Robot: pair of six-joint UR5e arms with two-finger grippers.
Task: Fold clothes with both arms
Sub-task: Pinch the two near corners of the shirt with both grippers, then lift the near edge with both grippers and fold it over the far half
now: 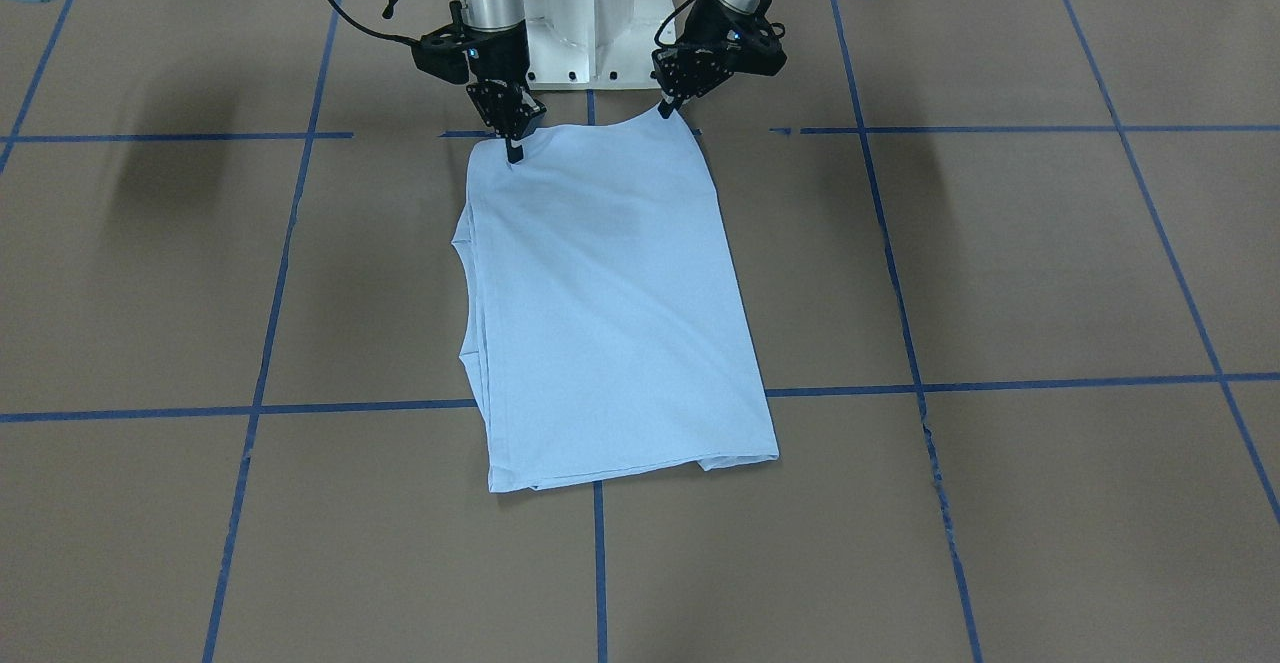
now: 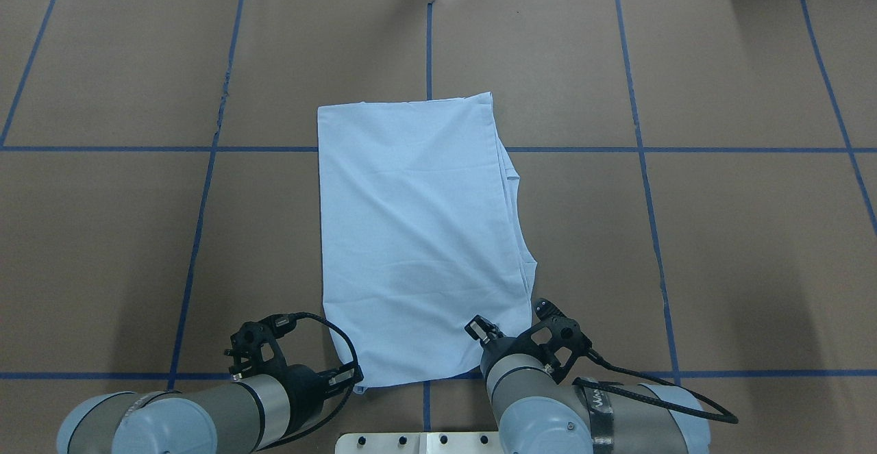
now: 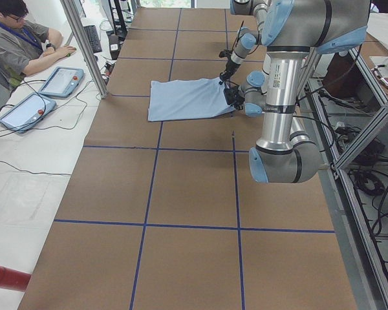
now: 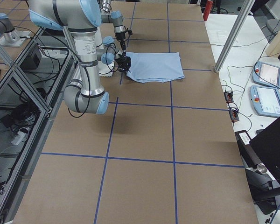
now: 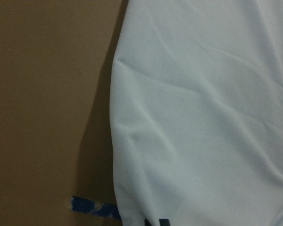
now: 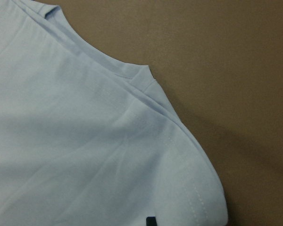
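Note:
The light blue T-shirt [image 1: 610,313] lies folded into a long rectangle on the brown table, sleeves tucked along one side; collar and print are hidden. It also shows in the overhead view [image 2: 418,235]. My left gripper [image 1: 666,106] is shut on the shirt's near corner, which peaks up slightly. My right gripper [image 1: 514,151] is shut on the other near corner, tips down at the cloth. The left wrist view shows cloth [image 5: 203,117] and a dark fingertip [image 5: 156,222]. The right wrist view shows layered hems [image 6: 75,150] and a fingertip [image 6: 152,220].
The white pedestal base [image 1: 590,13] stands just behind the shirt's near edge. Blue tape lines [image 1: 260,343] grid the brown table. In the exterior left view, an operator [image 3: 16,45] sits with tablets [image 3: 61,81] beyond a metal post [image 3: 84,45].

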